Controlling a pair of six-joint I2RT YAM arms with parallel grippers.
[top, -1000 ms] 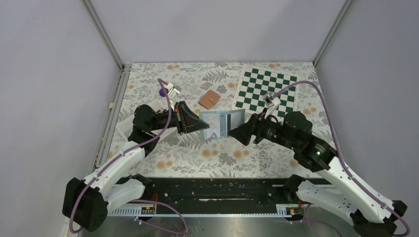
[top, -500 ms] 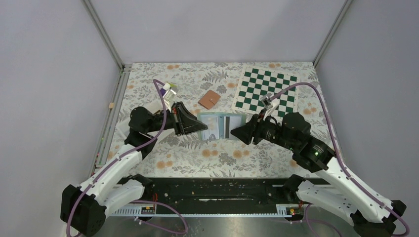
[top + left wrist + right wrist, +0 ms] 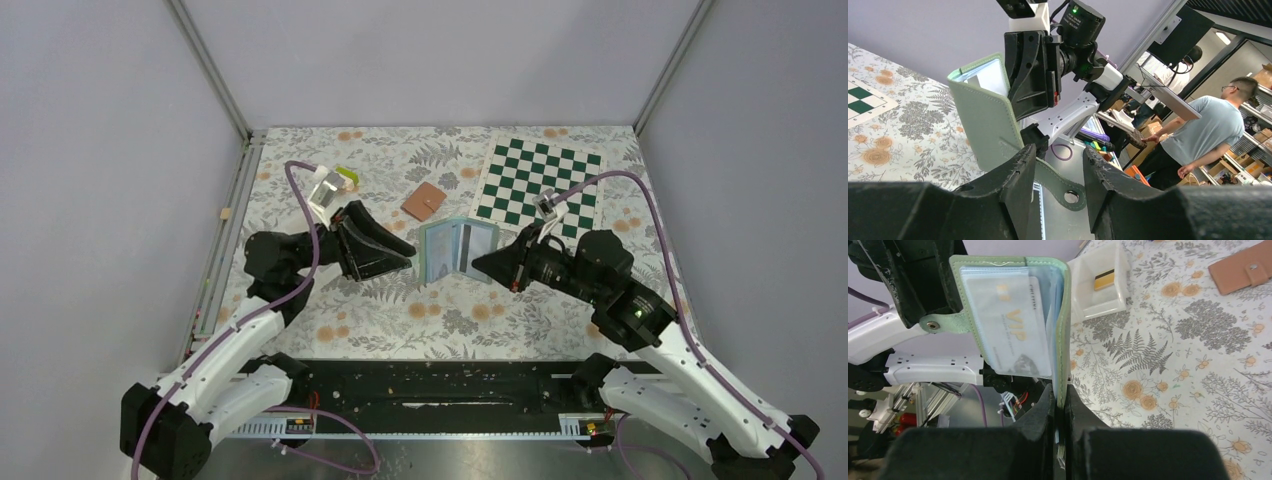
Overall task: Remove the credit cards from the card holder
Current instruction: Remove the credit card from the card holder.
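Hold the card holder (image 3: pixel 457 250) steady in the air and draw each card straight along its sleeve, never twisting the pages. On the holder's right side your right gripper (image 3: pixel 1059 395) is pinched tight on the cover. At its left, your left gripper (image 3: pixel 1058 152) stands part-spread around the snap strap (image 3: pixel 1055 182), clamping nothing. One pale credit card (image 3: pixel 1007 335) shows in the holder's front sleeve.

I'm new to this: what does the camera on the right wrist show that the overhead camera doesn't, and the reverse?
Only the right wrist view: a card marked VIP inside a clear sleeve of the holder. Only the overhead view: the green-and-white checkerboard mat. Both: the green card holder standing open, pinched at its edge by the right gripper, and the brown wallet lying on the floral tablecloth.
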